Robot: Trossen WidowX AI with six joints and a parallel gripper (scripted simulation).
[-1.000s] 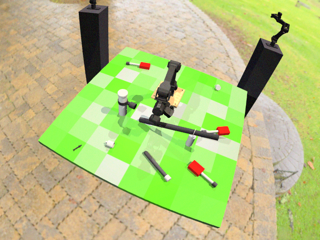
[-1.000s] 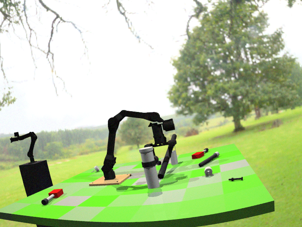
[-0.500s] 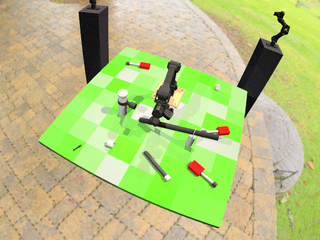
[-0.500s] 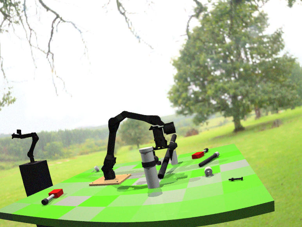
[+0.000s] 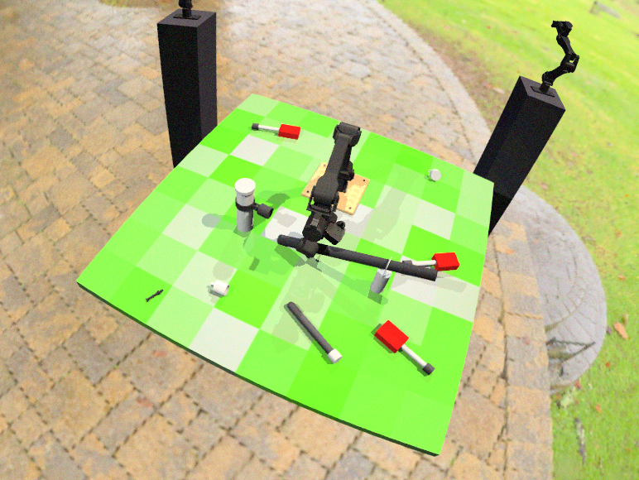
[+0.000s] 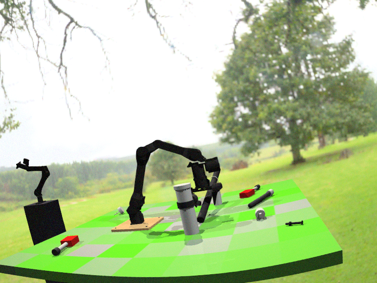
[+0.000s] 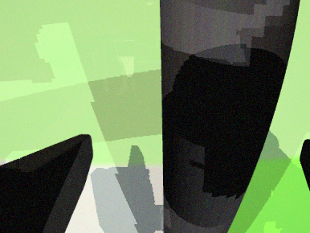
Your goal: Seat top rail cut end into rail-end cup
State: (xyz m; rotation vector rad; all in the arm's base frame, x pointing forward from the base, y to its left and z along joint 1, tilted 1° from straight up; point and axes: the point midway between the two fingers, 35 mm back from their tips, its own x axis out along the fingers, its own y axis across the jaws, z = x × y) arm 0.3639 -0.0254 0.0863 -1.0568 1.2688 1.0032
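Observation:
The dark rail [image 5: 356,256] [image 6: 204,209] [image 7: 225,24] slants through the loop [image 5: 387,265] on the short grey post [image 5: 380,282] [image 6: 217,199]. Its near end is low, below and apart from the black rail-end cup [image 5: 265,209]. The cup hangs on the brace band [image 5: 244,205] [image 6: 185,204], partway up the big grey post [image 5: 244,222] [image 6: 190,223], below its white cap [image 5: 244,187] [image 6: 182,186]. My gripper [image 5: 314,251] [image 7: 201,149] is open around the rail near its low end, one finger each side, not clamped. Finger contact cannot be told.
A second dark tube [image 5: 312,328] [image 6: 260,199] lies in front of the rail. White fittings [image 5: 219,288] [image 5: 434,175] and a bolt [image 5: 153,295] [image 6: 294,223] lie around. Red-blocked tools [image 5: 289,132] [image 5: 444,261] [image 5: 391,336] lie near the table's sides.

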